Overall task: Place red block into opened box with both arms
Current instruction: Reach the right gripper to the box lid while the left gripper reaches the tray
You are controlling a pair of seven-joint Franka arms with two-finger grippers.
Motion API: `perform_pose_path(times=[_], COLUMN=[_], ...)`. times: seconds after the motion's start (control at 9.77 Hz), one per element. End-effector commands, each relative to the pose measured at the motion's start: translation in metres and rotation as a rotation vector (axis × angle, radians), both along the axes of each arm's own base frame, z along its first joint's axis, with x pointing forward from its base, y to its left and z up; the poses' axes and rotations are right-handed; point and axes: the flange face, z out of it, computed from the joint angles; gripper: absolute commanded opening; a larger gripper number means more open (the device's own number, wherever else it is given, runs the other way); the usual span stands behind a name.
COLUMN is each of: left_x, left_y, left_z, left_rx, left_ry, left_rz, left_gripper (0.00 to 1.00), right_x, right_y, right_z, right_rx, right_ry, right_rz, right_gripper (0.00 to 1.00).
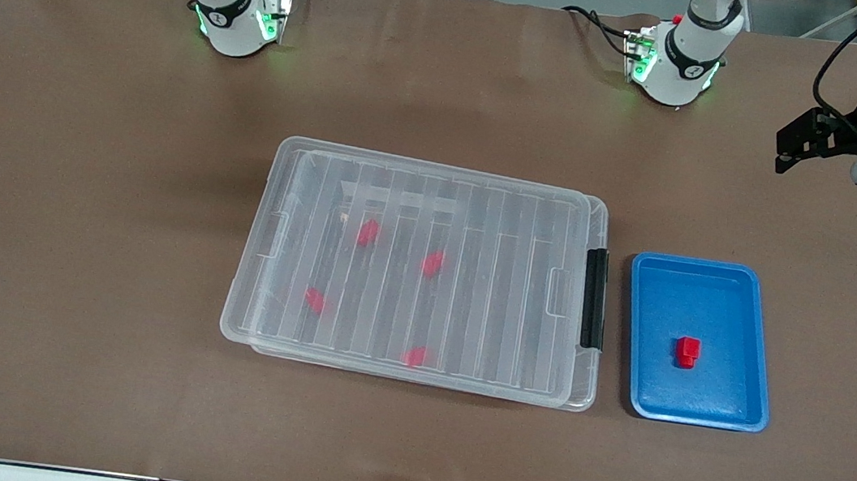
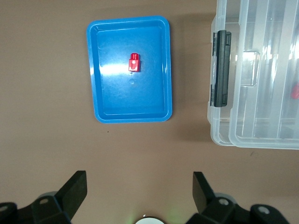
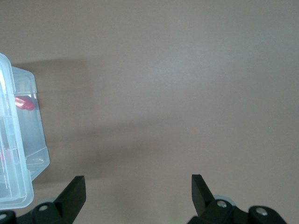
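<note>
The red block (image 1: pixel 687 351) lies alone in a small blue tray (image 1: pixel 704 393), and also shows in the left wrist view (image 2: pixel 134 62). The box (image 1: pixel 485 313) sits mid-table with its ribbed clear lid lying on it, slightly offset. Its black clip (image 1: pixel 594 298) faces the tray. My left gripper (image 1: pixel 784 153) hangs open and empty over bare table at the left arm's end; its wrist view (image 2: pixel 138 177) looks onto tray and clip (image 2: pixel 221 69). My right gripper (image 3: pixel 138 179) is open and empty over bare table beside the box's other short end (image 3: pixel 18 154).
Several look-alike red blocks (image 1: pixel 369 233) lie inside the box under the lid; one (image 3: pixel 24 103) shows in the right wrist view. Both arm bases (image 1: pixel 232 12) stand along the table's back edge. Brown tabletop surrounds box and tray.
</note>
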Motion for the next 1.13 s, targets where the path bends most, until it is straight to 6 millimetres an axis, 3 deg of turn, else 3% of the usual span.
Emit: perform_pose_path(times=[0.0,0.1,0.2,0.41,0.72,0.82,0.92,1.02], left_x=[0.006,0.007,0.012,0.041,0.103,0.122,0.136,0.148], left_y=[0.004,0.006,0.008,0.016,0.039,0.049,0.048,0.045], left_z=[-0.015,-0.015,-0.022,-0.07,-0.174,-0.218,-0.248,-0.287], left_rx=[0.007,0.011,0.006,0.017,-0.005,-0.019,-0.03,-0.038], left_ry=[0.04,0.041,0.051,0.116,0.133,0.14,0.119,0.121], left_rz=[-0.002,0.0,0.008,0.025,0.076,0.091,0.088,0.084], left_gripper=[1.0,1.0,1.0,1.0,1.0,1.0,1.0,1.0], right_x=[0.0,0.002,0.009,0.027,0.063,0.07,0.072,0.076], right_y=[0.001,0.008,0.041,0.129,0.236,0.265,0.292,0.307], right_z=[0.001,0.001,-0.003,-0.031,-0.109,-0.141,-0.167,-0.194], right_rx=[-0.003,-0.002,-0.004,-0.006,0.002,-0.001,-0.006,-0.01], right_ry=[0.005,0.003,0.011,0.054,0.07,0.091,0.103,0.109], right_rz=[0.008,0.021,0.102,0.277,0.21,0.235,0.252,0.217], right_gripper=[1.0,1.0,1.0,1.0,1.0,1.0,1.0,1.0])
